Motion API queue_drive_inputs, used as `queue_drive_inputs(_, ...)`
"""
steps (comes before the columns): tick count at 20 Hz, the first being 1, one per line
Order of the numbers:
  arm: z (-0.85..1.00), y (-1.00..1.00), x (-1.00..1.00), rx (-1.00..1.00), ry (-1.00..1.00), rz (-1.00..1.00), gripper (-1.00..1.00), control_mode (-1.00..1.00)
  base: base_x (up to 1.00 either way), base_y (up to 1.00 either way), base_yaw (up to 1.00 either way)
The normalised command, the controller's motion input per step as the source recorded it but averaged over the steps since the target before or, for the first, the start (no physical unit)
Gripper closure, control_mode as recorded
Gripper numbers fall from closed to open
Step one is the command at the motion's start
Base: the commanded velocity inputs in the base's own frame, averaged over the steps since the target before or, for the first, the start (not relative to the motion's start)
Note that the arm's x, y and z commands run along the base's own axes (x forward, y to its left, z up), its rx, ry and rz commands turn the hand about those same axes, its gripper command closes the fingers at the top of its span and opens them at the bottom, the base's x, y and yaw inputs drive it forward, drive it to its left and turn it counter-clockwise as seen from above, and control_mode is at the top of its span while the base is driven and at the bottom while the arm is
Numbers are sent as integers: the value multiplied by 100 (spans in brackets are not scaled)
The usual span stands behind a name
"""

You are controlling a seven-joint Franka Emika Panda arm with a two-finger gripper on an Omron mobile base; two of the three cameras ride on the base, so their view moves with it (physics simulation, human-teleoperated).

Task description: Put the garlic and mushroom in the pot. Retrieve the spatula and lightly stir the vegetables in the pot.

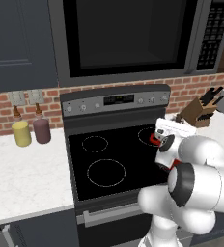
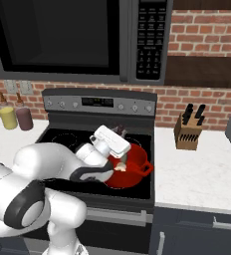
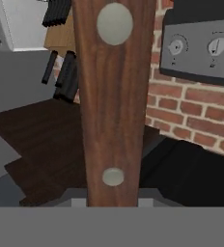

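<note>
The end effector (image 2: 118, 158) is hanging over the red pot (image 2: 132, 174), clenched on the spatula (image 3: 115, 103), whose brown wooden handle with two pale rivets is running up the middle of the hand view. The pot is sitting on the black glass stove (image 1: 111, 161), on the front right burner, near the stove's right edge. Inside the pot, something small and pale (image 2: 120, 168) is showing just under the white hand; whether it is the garlic or the mushroom cannot be told.

The room is a kitchen with a red brick back wall (image 2: 207, 102). A large dark microwave (image 1: 133, 34) is hanging above the stove, and the stove's grey control panel (image 1: 116, 100) with knobs and a small display is running along the stove's back edge. White marble tabletop (image 1: 27, 173) is stretching to the left of the stove, and more of it (image 2: 202, 174) to the right. A yellow canister (image 1: 21, 133) and a maroon canister (image 1: 42, 130) are standing side by side at the back edge of the left tabletop. A wooden knife block (image 2: 188, 130) is standing at the back of the right tabletop.
</note>
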Motion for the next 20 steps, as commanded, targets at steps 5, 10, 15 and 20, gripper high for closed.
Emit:
queue_drive_inputs(5, 0, 0, -4, 0, 18, 11, 100, -100, 0, 0, 0)
queue_drive_inputs(10, 0, -11, -5, 0, 12, 8, 100, -100, 0, 0, 0)
queue_drive_inputs(15, 0, -37, -24, 0, 3, 3, 100, -100, 0, 0, 0)
queue_drive_inputs(20, 0, -49, -20, 0, 0, 0, 100, -100, 0, 0, 0)
